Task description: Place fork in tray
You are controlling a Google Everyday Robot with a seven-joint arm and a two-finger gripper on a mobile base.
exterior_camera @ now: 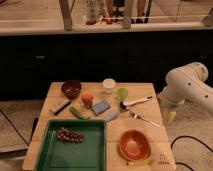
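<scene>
The thin silver fork (145,119) lies on the wooden table at the right, between the white-handled utensil (136,101) and the orange bowl (134,145). The large green tray (82,156) sits at the front left of the table and holds a bunch of dark grapes (70,135). My gripper (169,116) hangs at the end of the white arm (189,87), just off the table's right edge, to the right of the fork and apart from it. It holds nothing that I can see.
On the table's far half stand a dark bowl (71,89), a white cup (108,85), a green cup (121,94), an orange fruit (87,98), a blue sponge (100,107), a green stick-shaped item (77,113) and a dark bar (60,105). A dark counter runs behind.
</scene>
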